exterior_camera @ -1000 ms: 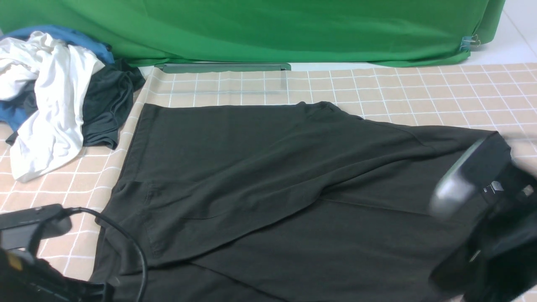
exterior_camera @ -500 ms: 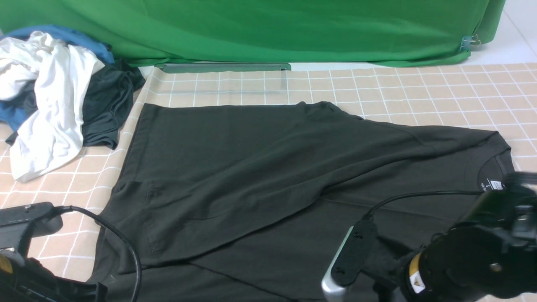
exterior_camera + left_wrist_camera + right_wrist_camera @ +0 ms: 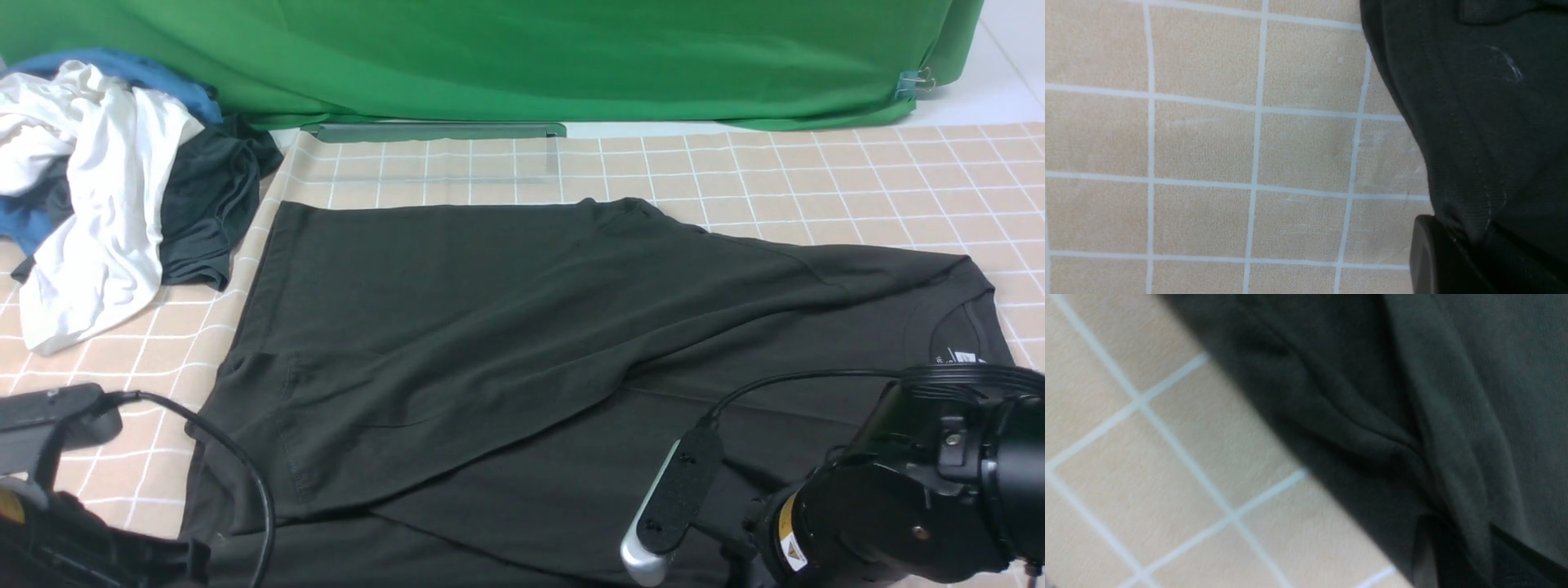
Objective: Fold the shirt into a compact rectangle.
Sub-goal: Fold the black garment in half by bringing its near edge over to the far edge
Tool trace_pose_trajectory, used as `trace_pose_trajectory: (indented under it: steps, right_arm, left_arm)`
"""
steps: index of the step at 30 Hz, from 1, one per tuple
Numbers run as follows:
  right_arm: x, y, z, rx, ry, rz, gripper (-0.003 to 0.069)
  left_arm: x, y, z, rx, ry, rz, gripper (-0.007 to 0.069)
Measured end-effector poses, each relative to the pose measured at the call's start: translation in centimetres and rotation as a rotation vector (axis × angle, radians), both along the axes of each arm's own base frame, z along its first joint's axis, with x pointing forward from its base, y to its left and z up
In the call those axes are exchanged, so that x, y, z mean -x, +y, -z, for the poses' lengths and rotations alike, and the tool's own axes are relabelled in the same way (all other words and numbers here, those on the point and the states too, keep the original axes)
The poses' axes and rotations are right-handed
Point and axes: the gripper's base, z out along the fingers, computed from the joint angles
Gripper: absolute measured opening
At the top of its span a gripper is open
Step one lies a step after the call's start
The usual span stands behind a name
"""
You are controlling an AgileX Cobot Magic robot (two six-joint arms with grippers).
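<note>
So, the large black long-sleeved cotton shirt (image 3: 522, 327) lies spread flat across the middle of the table (image 3: 735, 180), which has a peach cloth with a white grid on it. The collar end points to the robot's right, and the small white neck tag (image 3: 965, 356) shows just inside the neckline. The hem end is over on the robot's left. One layer is folded over the body, and its near edge runs diagonally from the near left hem corner up toward the collar side.

The left pincer (image 3: 1474, 245) is down at that near left hem corner. It's closed tight, with the hem edge bunched up against its black fingers (image 3: 1437, 261).

The right pincer (image 3: 1433, 547) is at the near edge toward the collar. That wrist view is pretty blurry, but the pleats in the cloth all run together into one pinch, so it looks clamped on the fabric too. In the front view the bulky black right arm (image 3: 914, 490) and its black-and-silver wrist camera (image 3: 673, 506) sit over that part of the shirt.

Further out, at the far left, there's a heap of clothes. A crumpled white garment (image 3: 98, 163) lies over a blue one (image 3: 122, 69), and a smaller dark garment (image 3: 208, 204) sits just beside the shirt's far left corner. A green fabric backdrop (image 3: 522, 57) hangs along the far edge.
</note>
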Motion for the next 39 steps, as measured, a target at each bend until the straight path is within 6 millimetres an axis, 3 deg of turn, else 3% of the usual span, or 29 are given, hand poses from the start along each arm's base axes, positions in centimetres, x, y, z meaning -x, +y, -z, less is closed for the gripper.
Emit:
trace_pose_trajectory:
  steps: [8,13,18,23,32,35,39]
  right_arm:
    - [1.1,-1.6,-4.6,-0.076,-0.074,0.013,0.008]
    - [-0.8,-3.1,-7.5,-0.117,-0.143,0.079,0.008]
    - [-5.5,-4.8,-11.3,-0.148,-0.268,0.147,0.008]
    - [-10.1,-5.2,-13.2,-0.145,-0.337,0.166,0.008]
    - [-20.5,-4.7,-11.6,-0.117,-0.393,0.194,0.008]
    - [-23.8,-4.3,-10.5,-0.112,-0.411,0.201,0.008]
    - [-26.8,-3.5,-8.7,-0.107,-0.423,0.185,0.008]
  left_arm:
    - [-2.4,-0.3,-4.5,0.034,-0.181,-0.043,0.0034]
    - [-4.8,-0.6,-6.5,0.052,-0.27,-0.06,0.0034]
    - [-10.7,-1.0,-7.2,0.052,-0.289,-0.082,0.0034]
    - [-16.3,-1.0,-7.8,0.057,-0.307,-0.109,0.0034]
    - [-26.1,-1.3,-5.6,0.025,-0.308,-0.128,0.0034]
    - [-28.6,-1.3,-4.1,-0.007,-0.302,-0.14,0.0034]
    - [-30.9,-1.3,-2.1,-0.019,-0.285,-0.151,0.0034]
